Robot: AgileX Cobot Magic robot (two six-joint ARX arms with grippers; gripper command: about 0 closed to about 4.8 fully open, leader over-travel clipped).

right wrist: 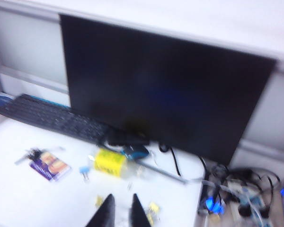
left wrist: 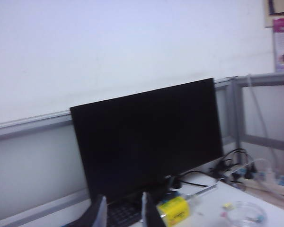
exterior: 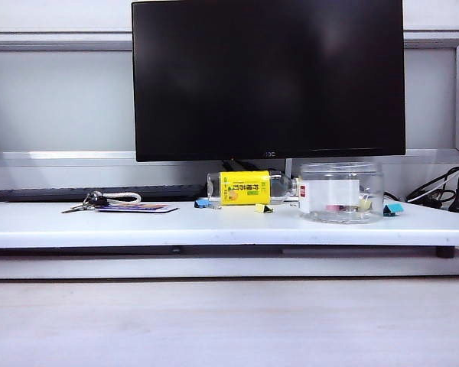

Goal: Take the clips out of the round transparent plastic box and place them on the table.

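on the long white table (exterior: 138, 225) we see the round transparent plastic box (exterior: 341, 191) standing upright on the right part, in front of the big black monitor (exterior: 268, 76). through its clear wall a pink clip and a pale-yellow clip (exterior: 365, 204) show at the bottom, beside a white label patch. one pale-yellow clip (exterior: 264, 208) lies on the board between the box and the clear bottle with a yellow label (exterior: 245, 187), which lies on its side. a teal clip (exterior: 393, 209) sits just beside the box on its right, a small blue clip (exterior: 204, 202) near the bottle's left end, and a bunch of keys on a card (exterior: 107, 203) lies well apart to the left

neither arm shows in the exterior view. in the left wrist view the left gripper (left wrist: 124, 211) hangs high over the table, its dark fingers standing apart with nothing between them. in the blurred right wrist view the right gripper (right wrist: 119, 211) hovers above the board near scattered yellow clips (right wrist: 154, 208); its fingers are a little apart, with a narrow bare gap between the tips
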